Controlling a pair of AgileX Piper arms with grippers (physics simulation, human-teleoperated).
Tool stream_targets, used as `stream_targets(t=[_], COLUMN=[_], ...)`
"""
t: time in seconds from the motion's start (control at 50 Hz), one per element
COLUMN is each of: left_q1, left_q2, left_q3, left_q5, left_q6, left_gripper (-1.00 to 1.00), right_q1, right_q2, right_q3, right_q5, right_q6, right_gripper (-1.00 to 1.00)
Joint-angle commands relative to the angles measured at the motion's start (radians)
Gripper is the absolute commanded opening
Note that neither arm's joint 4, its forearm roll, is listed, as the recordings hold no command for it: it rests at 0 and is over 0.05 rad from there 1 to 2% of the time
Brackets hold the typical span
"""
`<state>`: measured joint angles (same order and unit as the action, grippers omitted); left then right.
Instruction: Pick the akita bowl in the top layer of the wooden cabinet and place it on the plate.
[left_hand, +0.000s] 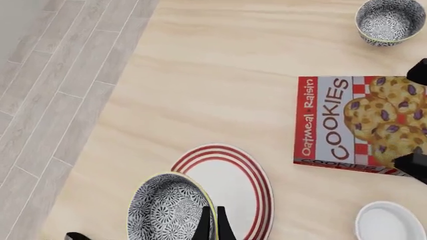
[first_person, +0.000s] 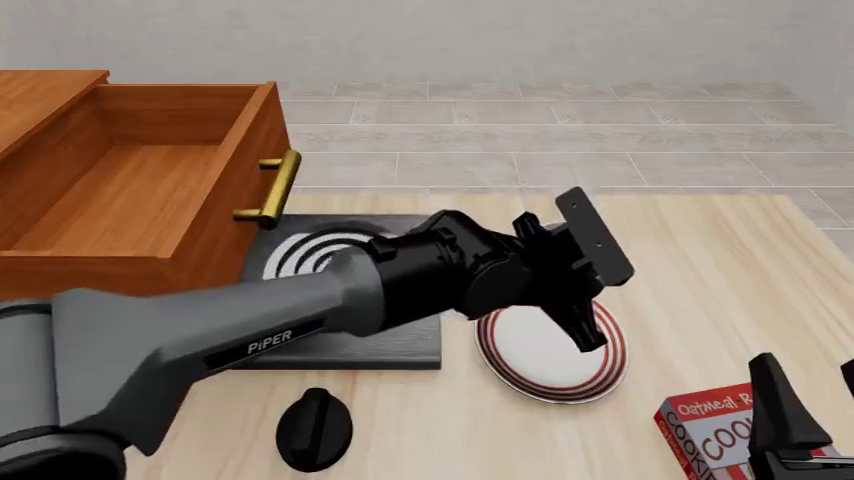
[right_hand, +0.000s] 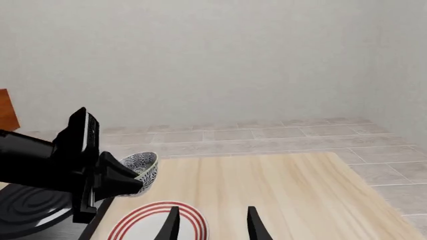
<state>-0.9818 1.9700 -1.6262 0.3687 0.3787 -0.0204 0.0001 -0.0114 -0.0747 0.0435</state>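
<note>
The left claw (left_hand: 212, 225) gripped the rim of the small white net-patterned akita bowl (left_hand: 167, 207), suspended above the round red-ringed white plate (left_hand: 233, 182) toward its 12 o'clock edge. Placement was underway; the next move appeared to require centring, lowering, then release. The right claw (right_hand: 212, 220) hung open.

The pale wooden table (first_person: 707, 260) is carrying the plate (first_person: 561, 365), a black slab (first_person: 347, 345), a cookie box (first_person: 714, 430) and a black knob (first_person: 316, 428).

Cookie box (left_hand: 360, 125), second patterned bowl (left_hand: 390, 21), black knob (first_person: 315, 428).
</note>
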Motion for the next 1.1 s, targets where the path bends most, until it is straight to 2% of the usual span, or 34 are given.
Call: stream_targets(t=[0.02,0.36,0.44,0.48,0.76,0.96,1.0,1.1], left_q1=[-0.005,0.013,0.02,0.011,0.005,-0.001,-0.005,-0.005], left_q2=[0.039,0.097,0.11,0.131,0.142,0.165,0.176,0.181], left_q3=[-0.038,-0.063,-0.075,-0.104,-0.088,-0.105,-0.119,-0.117], left_q5=[0.023,0.041,0.06,0.095,0.086,0.1,0.114,0.109], left_q6=[-0.028,-0.063,-0.086,-0.126,-0.133,-0.149,-0.171,-0.165], left_gripper=[-1.0,-1.0,-1.0,-1.0,-1.0,-1.0,-1.0,-1.0], right_q1=[-0.001,-0.002,-0.003,-0.003,-0.003,-0.004,-0.003,-0.003], right_q2=[0.0,0.0,0.0,0.0,0.0,0.0,0.0,0.0], right_q3=[0.0,-0.001,-0.001,-0.001,-0.001,0.0,0.0,-0.001], right_q5=[0.001,0.002,0.002,0.002,0.001,0.0,0.001,0.001], right_q6=[0.002,0.006,0.006,0.006,0.007,0.007,0.007,0.007], right_gripper=[1.0,1.0,1.0,1.0,1.0,1.0,1.0,1.0])
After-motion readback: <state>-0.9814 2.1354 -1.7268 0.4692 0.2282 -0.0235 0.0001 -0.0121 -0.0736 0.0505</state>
